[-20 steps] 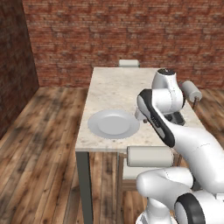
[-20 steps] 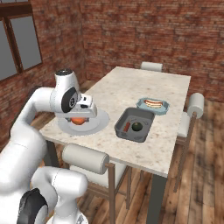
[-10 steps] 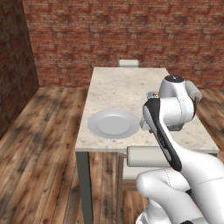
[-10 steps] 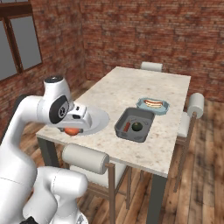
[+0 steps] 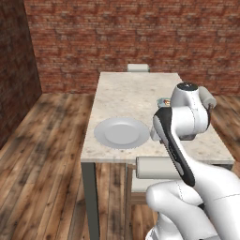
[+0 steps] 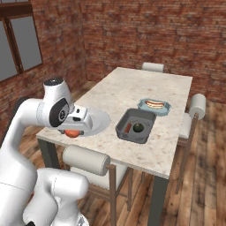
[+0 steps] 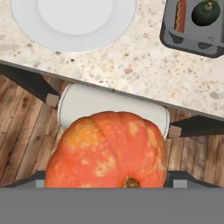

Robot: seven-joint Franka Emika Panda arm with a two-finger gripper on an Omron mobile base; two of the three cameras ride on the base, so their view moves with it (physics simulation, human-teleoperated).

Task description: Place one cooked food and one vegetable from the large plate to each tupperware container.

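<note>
One tub is finished: the dark-grey tub (image 6: pixel 136 126) at centre frame holds sausage (image 6: pixel 128 128) and green ball (image 6: pixel 138 127). The blue tub (image 6: pixel 154 106) has only the hot dog (image 6: pixel 154 104). The plate (image 5: pixel 121 132) is bare, and the hand (image 6: pixel 73 132) at left grips the pumpkin (image 7: pixel 107 150) in wide-spread jaws.

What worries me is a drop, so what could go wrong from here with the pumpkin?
1. The gripper holds the pumpkin near the table's edge, above the chair back. A slip could send it to the floor.
2. The dark-grey tub already has a green ball. Releasing there would be wrong.
3. The light-blue tub looks crowded by the hot dog. The pumpkin may roll out.
</note>
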